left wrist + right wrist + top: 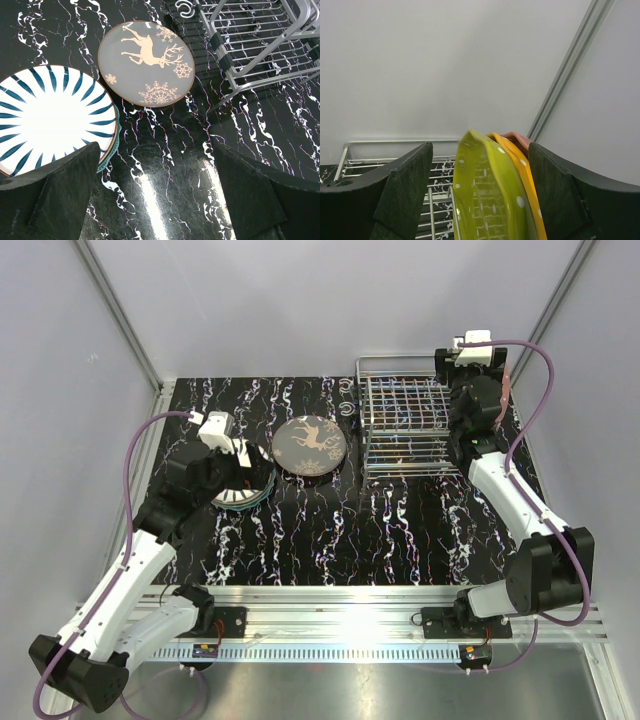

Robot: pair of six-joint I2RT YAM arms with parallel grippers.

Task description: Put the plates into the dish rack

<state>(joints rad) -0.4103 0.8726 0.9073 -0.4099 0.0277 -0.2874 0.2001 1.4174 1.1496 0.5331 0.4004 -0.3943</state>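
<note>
The dish rack (pixel 400 425) stands at the back right of the table. Three dotted plates stand upright in it: yellow-green (pixel 490 200), orange (pixel 526 175) and pink (pixel 519 137). My right gripper (pixel 480 150) is open and straddles their top edges, with a gap between its left finger and the yellow-green plate. In the top view the right arm (pixel 470 405) hides these plates, except the pink one. A dark-blue-striped white plate (pixel 50 117) lies on a teal plate (pixel 111 155) at the left. A dark grey plate with a pale deer (pixel 145 62) lies flat beside them. My left gripper (pixel 155 195) hovers open over the striped plate.
The rack's chrome frame (pixel 260 45) is to the right of the deer plate. Curled wire hooks stick out at the rack's left edge. Grey walls close the table at the back and sides. The table top (pixel 330 530) is black marble-patterned.
</note>
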